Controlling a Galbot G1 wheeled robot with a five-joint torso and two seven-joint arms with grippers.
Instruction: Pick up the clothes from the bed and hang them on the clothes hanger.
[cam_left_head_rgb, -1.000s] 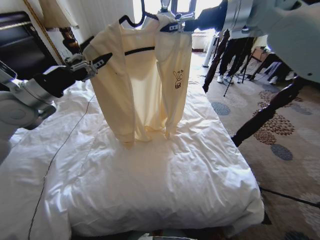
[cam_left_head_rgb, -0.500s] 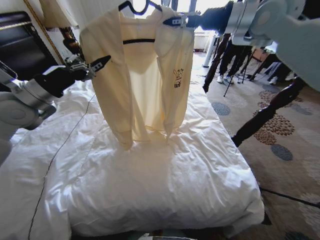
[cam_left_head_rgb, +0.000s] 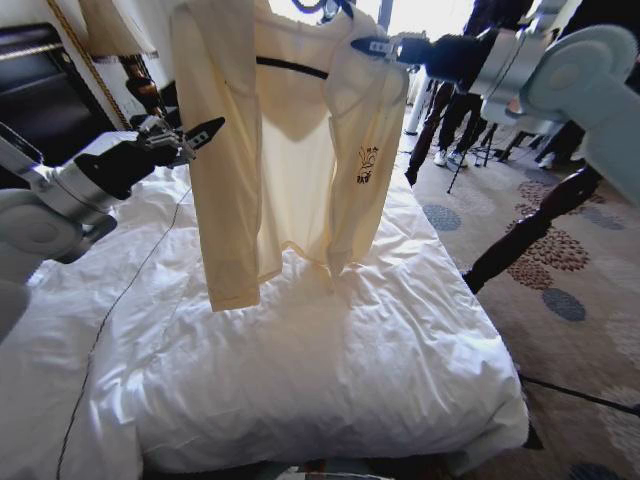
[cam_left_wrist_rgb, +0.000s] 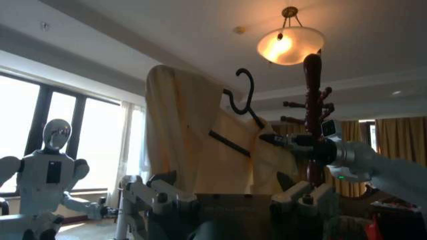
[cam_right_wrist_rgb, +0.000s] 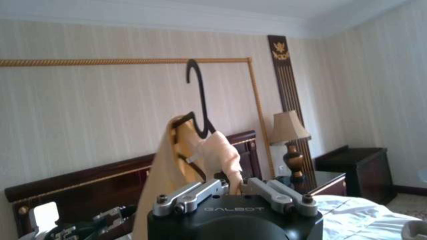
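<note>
**A:** Where are the clothes (cam_left_head_rgb: 290, 150) sitting right now?

**B:** They are hanging high over the bed (cam_left_head_rgb: 300, 370), draped on the clothes hanger (cam_left_wrist_rgb: 243, 97), whose black hook is curling up above the collar. In the head view the cream top is filling the 12 o'clock part of the picture, one long sleeve dropping toward 9 o'clock and the hem hanging just above the white duvet. A small dark mark is showing on the chest, toward the 1 o'clock side.

**A:** Which tool is carrying it?

**B:** The right gripper (cam_left_head_rgb: 372, 46) is reaching in from 2 o'clock and is clenched on the shoulder of the top where it lies over the hanger's arm. In the right wrist view its fingers (cam_right_wrist_rgb: 200, 192) are drawn close together with the cream fabric bunched between them.

**A:** And the other arm?

**B:** The left gripper (cam_left_head_rgb: 203, 133) is hovering at 9 o'clock, its tip just beside the hanging sleeve; whether it is touching the cloth I cannot tell. In the left wrist view its fingers (cam_left_wrist_rgb: 160, 192) are standing spread apart, released, with nothing between them.

**A:** Anything around that matters?

**B:** A dark wooden coat stand (cam_left_wrist_rgb: 311, 100) is rising behind the garment in the left wrist view.
</note>
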